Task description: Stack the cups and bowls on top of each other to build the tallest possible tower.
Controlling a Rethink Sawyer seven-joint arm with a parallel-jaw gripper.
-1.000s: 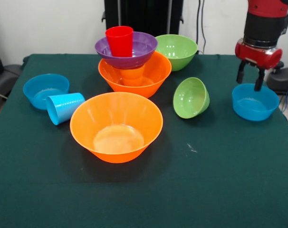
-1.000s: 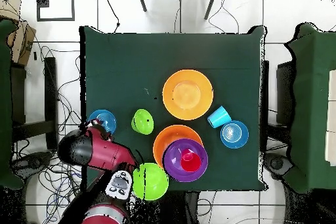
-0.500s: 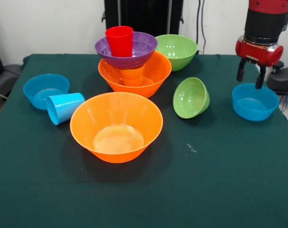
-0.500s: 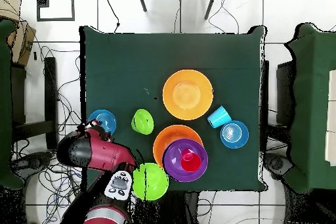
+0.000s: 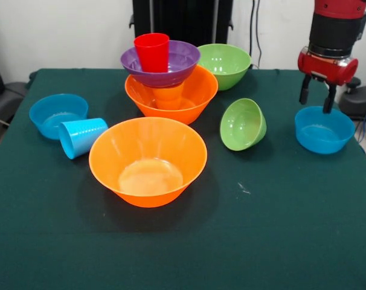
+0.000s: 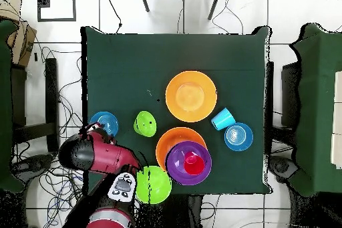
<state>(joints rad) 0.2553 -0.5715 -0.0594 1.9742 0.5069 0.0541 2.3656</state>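
Observation:
The tower stands at the table's far middle: a large orange bowl [image 5: 171,93], an orange cup [image 5: 168,96] in it, a purple bowl [image 5: 160,63] on that, and a red cup [image 5: 151,52] on top. It shows from above as the purple bowl [image 6: 188,163] with the red cup [image 6: 194,164]. My gripper [image 5: 316,98] is open and empty, just above the far rim of a small blue bowl [image 5: 324,130], which also shows in the overhead view [image 6: 104,122]. A second large orange bowl [image 5: 148,160] sits in front. A light blue cup [image 5: 81,136] lies on its side beside another small blue bowl [image 5: 57,115].
A small green bowl [image 5: 243,124] is tipped on its side in the middle right. A large green bowl [image 5: 223,65] stands at the back, next to the tower. My red arm [image 6: 93,155] comes over the table's edge in the overhead view.
My gripper is still above the small blue bowl and stays open. The bowls and cups have not moved.

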